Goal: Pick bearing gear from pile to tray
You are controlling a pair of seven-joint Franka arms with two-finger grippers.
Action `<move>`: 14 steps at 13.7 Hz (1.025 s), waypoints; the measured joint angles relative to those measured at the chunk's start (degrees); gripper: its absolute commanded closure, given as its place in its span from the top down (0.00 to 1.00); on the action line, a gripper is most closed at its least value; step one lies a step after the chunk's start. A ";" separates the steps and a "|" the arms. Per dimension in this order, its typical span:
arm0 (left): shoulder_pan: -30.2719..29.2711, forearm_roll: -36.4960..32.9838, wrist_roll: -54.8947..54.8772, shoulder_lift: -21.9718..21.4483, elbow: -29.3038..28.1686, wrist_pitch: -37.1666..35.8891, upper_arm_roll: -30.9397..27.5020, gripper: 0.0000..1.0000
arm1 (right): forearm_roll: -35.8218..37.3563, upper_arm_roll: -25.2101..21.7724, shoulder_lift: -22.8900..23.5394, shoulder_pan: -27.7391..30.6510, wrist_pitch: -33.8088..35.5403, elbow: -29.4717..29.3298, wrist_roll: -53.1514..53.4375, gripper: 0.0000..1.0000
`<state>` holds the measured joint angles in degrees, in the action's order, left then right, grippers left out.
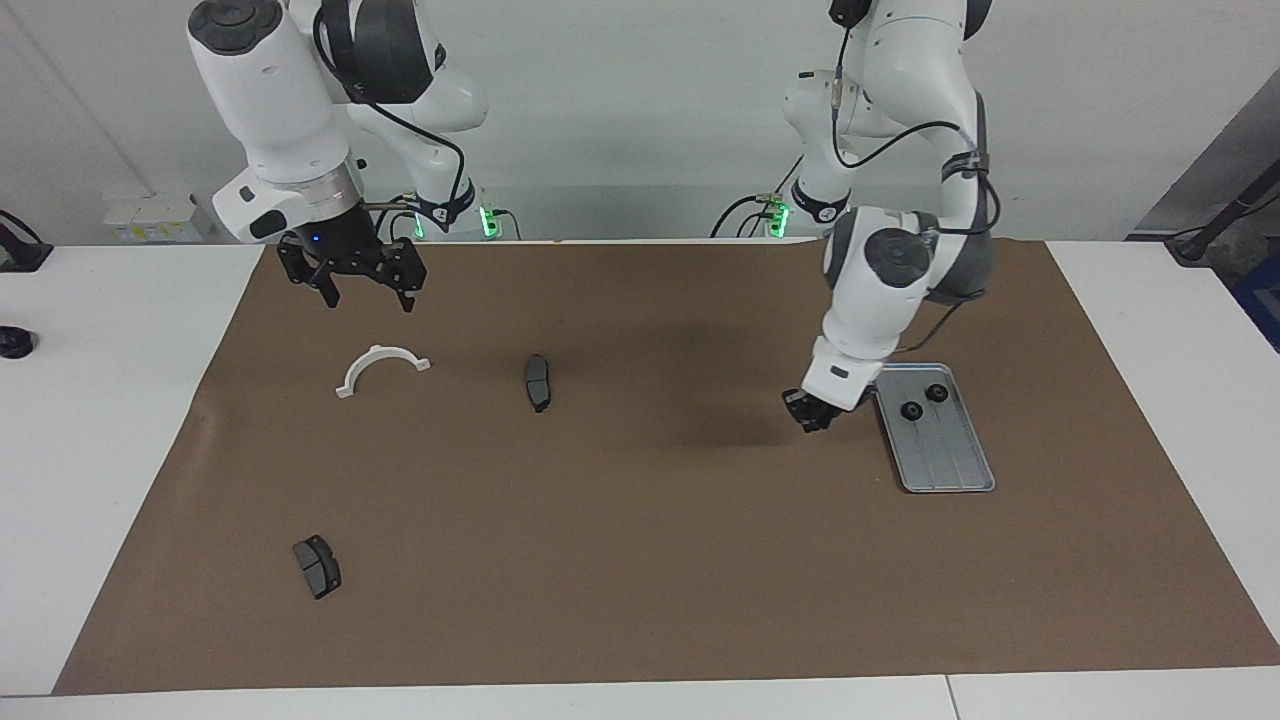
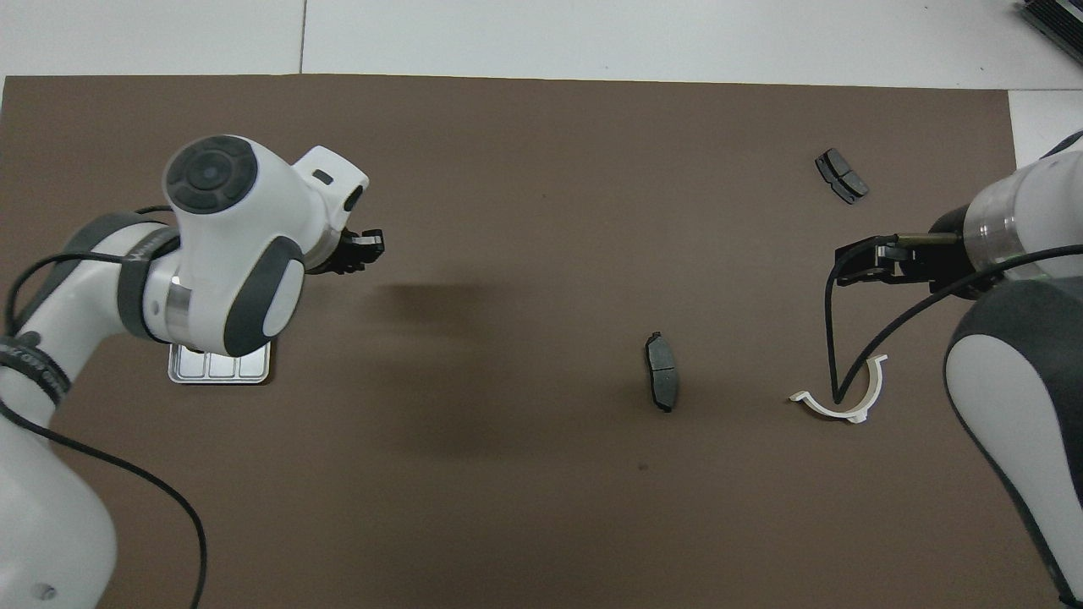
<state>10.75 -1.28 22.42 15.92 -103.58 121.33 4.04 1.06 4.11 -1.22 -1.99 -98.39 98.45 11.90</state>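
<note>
Two gears in the tray, left tool raised beside it

Two small black gears [image 1: 922, 402] sit in the silver tray [image 1: 945, 462] at the left arm's end of the counter [image 1: 1150, 420] — in the overhead view the left arm hides most of that tray. The left tool [image 1: 815, 415] hangs over the brown mat [image 1: 640, 560] just beside the tray, fingertips closed; whether a gear is pinched between them cannot be made out. Two dark brake pads [image 1: 538, 382] [image 1: 317, 566] and one white semicircular bracket [image 1: 381, 366] lie scattered toward the right arm's end. The right tool [image 1: 366, 290] waits above the mat near the bracket — fingers spread, holding nothing.
</note>
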 measured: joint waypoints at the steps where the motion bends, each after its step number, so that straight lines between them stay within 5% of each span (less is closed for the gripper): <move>1: -2.77 0.00 -3.35 -0.48 0.08 -0.40 -0.03 0.00 | 0.00 0.00 0.00 -0.01 -0.01 0.00 0.00 1.00; 8: -16.31 -0.01 -21.92 -0.73 -4.30 5.04 -0.02 0.05 | -0.05 0.14 -0.01 -0.05 -0.10 0.00 0.00 1.00; 11: -17.13 0.00 -22.47 -0.74 -8.90 10.96 0.08 0.85 | -0.06 0.27 -0.01 -0.07 -0.10 0.03 0.00 1.00; 12: -17.20 0.00 -22.72 -0.74 -9.41 11.58 0.08 0.98 | -0.06 0.28 -0.01 -0.07 -0.10 0.04 0.00 1.00; 14: -17.20 0.00 -22.93 -0.88 -9.18 11.73 0.36 1.00 | -0.06 0.28 -0.01 -0.07 -0.10 0.08 0.00 1.00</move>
<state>-6.44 -1.29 -0.51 15.04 -112.76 133.06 4.40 1.00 4.39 -1.23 -2.06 -98.49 98.52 11.90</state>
